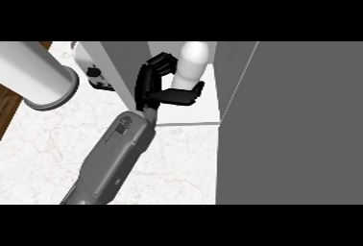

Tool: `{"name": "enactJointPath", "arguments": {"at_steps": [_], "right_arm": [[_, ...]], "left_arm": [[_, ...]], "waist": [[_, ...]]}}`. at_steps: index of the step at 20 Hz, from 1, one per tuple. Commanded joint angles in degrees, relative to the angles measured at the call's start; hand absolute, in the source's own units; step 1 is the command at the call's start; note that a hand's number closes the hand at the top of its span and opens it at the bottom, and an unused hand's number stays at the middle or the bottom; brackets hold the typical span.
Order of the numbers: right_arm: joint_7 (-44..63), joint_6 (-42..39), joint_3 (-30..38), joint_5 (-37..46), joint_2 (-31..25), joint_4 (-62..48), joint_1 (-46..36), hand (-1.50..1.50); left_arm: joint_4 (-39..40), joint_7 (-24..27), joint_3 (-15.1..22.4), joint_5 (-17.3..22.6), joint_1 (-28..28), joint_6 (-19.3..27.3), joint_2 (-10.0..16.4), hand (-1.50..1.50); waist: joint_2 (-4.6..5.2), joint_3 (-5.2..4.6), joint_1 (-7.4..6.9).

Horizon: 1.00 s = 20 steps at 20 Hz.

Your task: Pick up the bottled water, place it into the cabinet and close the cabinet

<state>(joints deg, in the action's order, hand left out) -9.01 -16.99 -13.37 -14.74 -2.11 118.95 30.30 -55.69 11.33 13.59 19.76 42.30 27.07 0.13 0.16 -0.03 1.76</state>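
Closest in, my left forearm [113, 153] runs up from the lower edge across the pale marbled table [177, 158], and my left hand [149, 86] is at the mouth of the cabinet [124, 62]. The cabinet stands open toward me, with a white floor [191, 114] between a grey wall on the left and a grey wall on the right. All I can see in it is the bottled water [193, 60]. My fingers [162, 61] are curled round the bottle's left side and my thumb [186, 95] crosses its lower end, so I am clamped on it. Whether its base rests on the cabinet floor I cannot tell, because the thumb hides it.

A broad grey panel [297, 125] fills the whole right side and comes close beside the bottle. I cannot tell whether it is the door or the cabinet's side. The cabinet floor's front edge lies just past my wrist. To the left the table is open as far as a large white cylinder with a grey rim [32, 67] and a small white appliance [92, 69] behind the cabinet wall. Brown wood [8, 103] shows beyond the table's left edge.

The bottle looks plain white, smooth, rounded at the top.
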Motion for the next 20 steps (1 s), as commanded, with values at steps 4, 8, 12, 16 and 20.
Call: {"name": "enactJointPath", "arguments": {"at_steps": [4, 8, 12, 16, 20], "right_arm": [[-1.58, -0.48, -0.03, -0.67, 0.03, -1.49, 0.56, -1.5], [-1.46, -0.35, -0.43, -0.13, -0.39, 0.14, 1.0, -1.5], [0.5, -0.65, 0.02, -1.76, -1.35, 1.29, 0.84, -1.5], [-2.38, -2.21, 1.68, -2.0, -1.77, -2.49, -1.12, -1.5], [-2.05, -0.93, -1.59, 0.42, -0.48, -1.04, 0.69, -1.5]], "left_arm": [[19.1, 2.33, -4.61, -1.12, 14.99, 2.02, -0.13, 1.5], [28.98, 5.29, -4.9, -1.09, 19.37, 3.28, -0.12, 1.5], [35.48, 10.11, -7.5, -2.38, 21.12, 1.17, 0.53, 1.5], [39.76, 12.92, -8.0, -3.11, 22.31, 5.22, -0.13, 1.5], [44.5, 13.13, -6.44, -6.53, 23.2, 5.26, 3.33, 1.5]], "waist": [[0.34, 0.05, 0.39], [0.79, 0.03, 1.76], [0.91, 0.01, 1.44], [1.1, 0.05, 1.73], [1.09, 0.02, 1.87]]}}
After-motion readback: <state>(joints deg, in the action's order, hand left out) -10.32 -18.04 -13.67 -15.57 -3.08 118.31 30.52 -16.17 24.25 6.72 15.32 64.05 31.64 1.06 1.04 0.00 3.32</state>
